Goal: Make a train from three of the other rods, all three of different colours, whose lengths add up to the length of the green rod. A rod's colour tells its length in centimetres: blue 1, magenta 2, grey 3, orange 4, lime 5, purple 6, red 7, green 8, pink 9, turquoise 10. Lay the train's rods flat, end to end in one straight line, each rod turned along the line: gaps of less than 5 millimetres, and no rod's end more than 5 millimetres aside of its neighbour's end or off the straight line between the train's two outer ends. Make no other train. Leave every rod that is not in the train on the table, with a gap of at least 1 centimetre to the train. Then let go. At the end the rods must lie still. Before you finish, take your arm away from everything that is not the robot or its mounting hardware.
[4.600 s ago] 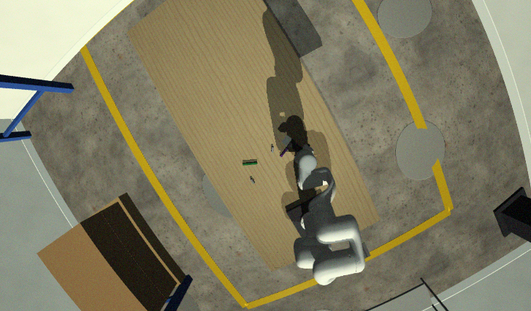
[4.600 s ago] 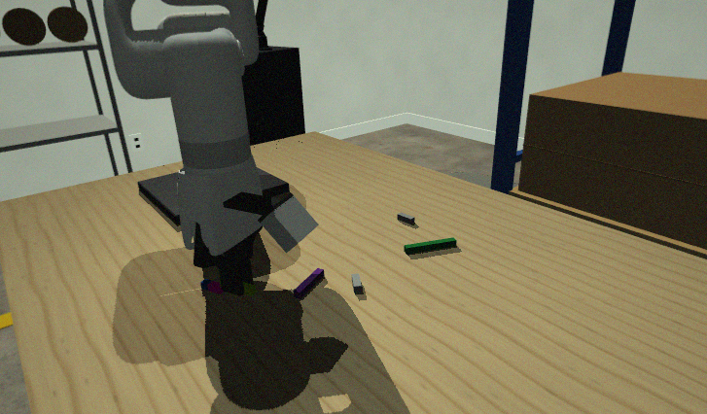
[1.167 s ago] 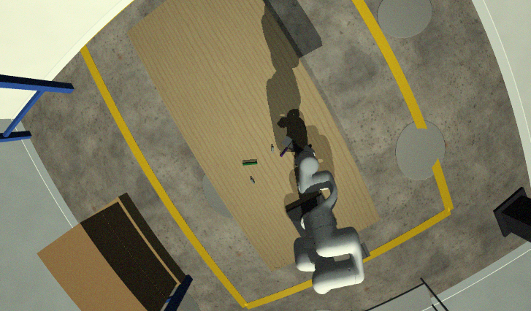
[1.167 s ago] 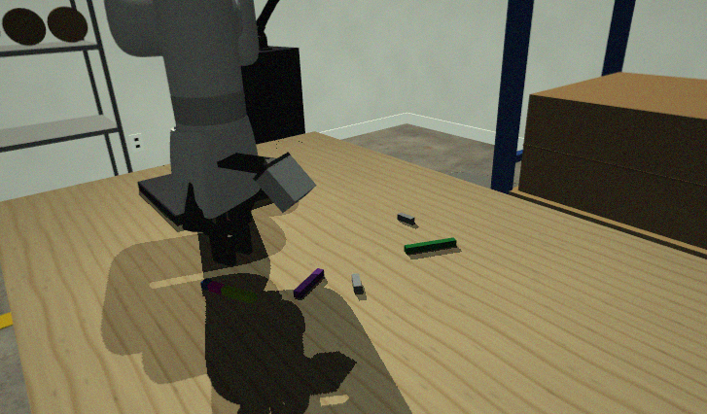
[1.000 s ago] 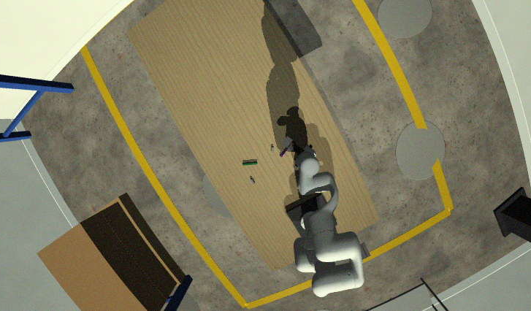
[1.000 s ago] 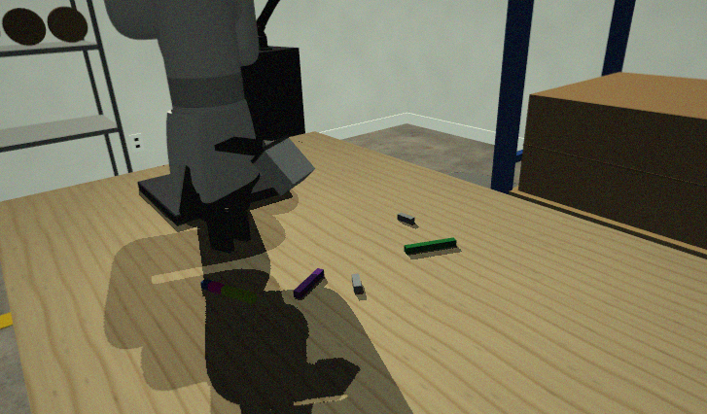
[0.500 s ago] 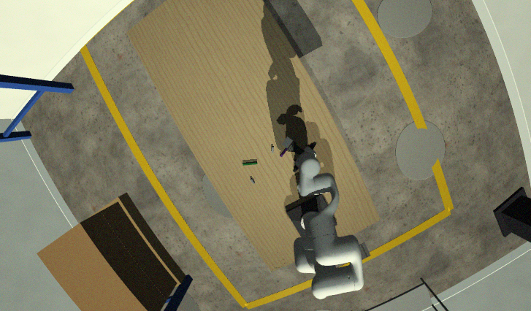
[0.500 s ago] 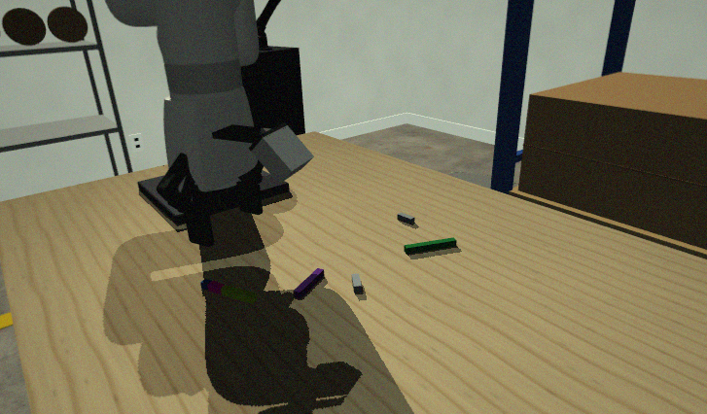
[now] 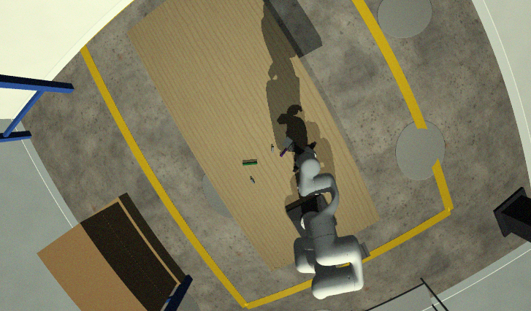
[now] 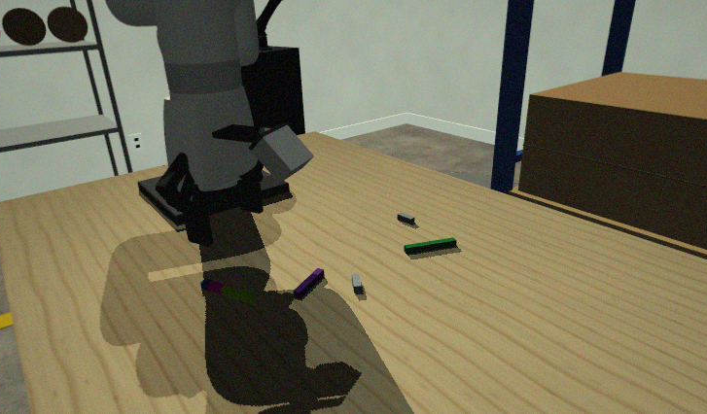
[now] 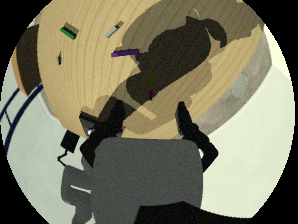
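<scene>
A short row of a blue rod [image 10: 205, 284], a magenta rod [image 10: 215, 288] [image 11: 150, 96] and a lime rod [image 10: 239, 294] [image 11: 152, 82] lies flat, end to end, in the arm's shadow. My gripper [image 10: 225, 218] [image 11: 150, 107] is open and empty, hanging above this row without touching it. A purple rod [image 10: 308, 283] [image 9: 283, 152] [image 11: 124, 52] lies just right of the lime end. The green rod [image 10: 430, 245] [image 9: 250, 163] [image 11: 67, 31] lies farther right, by itself. Two grey rods lie loose, one [image 10: 356, 283] [image 9: 272, 147] [image 11: 113, 30] near the purple rod and the other [image 10: 406, 218] [image 9: 252, 179] behind the green rod.
The wooden table [image 10: 500, 319] [image 9: 201, 77] carries the arm's black base plate [image 10: 155, 197] at the back. A large brown crate [image 10: 623, 149] and blue posts [image 10: 507, 92] stand off the table's right side. A shelf [image 10: 47, 128] stands behind.
</scene>
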Robot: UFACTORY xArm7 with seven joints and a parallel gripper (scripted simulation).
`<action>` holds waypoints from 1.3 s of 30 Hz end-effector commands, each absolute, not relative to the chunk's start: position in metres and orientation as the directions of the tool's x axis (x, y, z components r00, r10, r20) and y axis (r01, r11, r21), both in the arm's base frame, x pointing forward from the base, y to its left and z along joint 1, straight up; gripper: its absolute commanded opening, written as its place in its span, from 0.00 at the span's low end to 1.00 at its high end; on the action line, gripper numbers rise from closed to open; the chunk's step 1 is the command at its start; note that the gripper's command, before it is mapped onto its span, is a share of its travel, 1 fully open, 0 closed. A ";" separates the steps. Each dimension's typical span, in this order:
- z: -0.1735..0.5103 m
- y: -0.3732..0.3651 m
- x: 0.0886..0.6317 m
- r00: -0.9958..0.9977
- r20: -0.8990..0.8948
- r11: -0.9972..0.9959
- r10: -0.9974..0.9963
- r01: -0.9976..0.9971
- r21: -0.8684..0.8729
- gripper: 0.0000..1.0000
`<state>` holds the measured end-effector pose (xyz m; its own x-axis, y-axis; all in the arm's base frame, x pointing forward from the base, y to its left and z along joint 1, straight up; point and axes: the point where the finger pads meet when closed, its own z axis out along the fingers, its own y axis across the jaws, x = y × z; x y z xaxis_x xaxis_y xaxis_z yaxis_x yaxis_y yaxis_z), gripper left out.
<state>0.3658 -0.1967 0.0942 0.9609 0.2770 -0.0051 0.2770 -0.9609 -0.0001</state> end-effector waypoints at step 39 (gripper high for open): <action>0.182 -0.197 0.367 0.961 -0.002 -0.961 0.277 0.277 0.003 1.00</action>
